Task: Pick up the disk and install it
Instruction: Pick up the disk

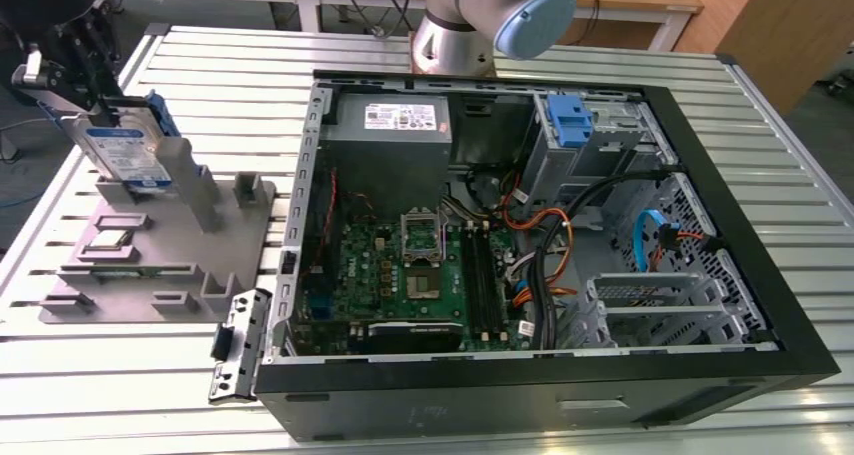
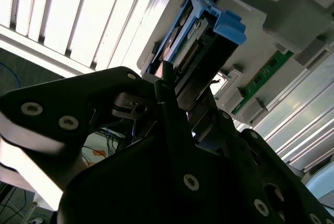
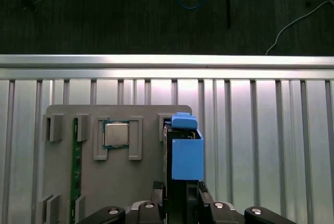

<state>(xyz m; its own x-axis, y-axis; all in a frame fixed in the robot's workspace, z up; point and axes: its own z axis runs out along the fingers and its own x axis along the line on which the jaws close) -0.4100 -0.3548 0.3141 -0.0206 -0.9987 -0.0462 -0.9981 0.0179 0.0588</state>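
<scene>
The gripper (image 1: 91, 105) is clamped on the disk (image 1: 131, 151) \- the drive stands on edge in its blue carrier, slightly tilted \- at the far end of the grey parts holder (image 1: 160, 265) on the exterior view's left, near a processor chip (image 3: 116, 134) and well apart from the open computer case (image 1: 747, 305).

Nothing legible anywhere in this one. The disk (image 1: 124, 153), up by the worktop (image 1: 134, 405) edge on the exterior view's left, carries a white-and-blue label, but its lines are too small to tell. Over in the computer case (image 1: 534, 400), the power supply (image 1: 395, 121) in the far corner wears a white label with dark rows of print, also too small to read. In the first wrist view, the processor chip (image 3: 116, 134) shows no readable marking.
</scene>
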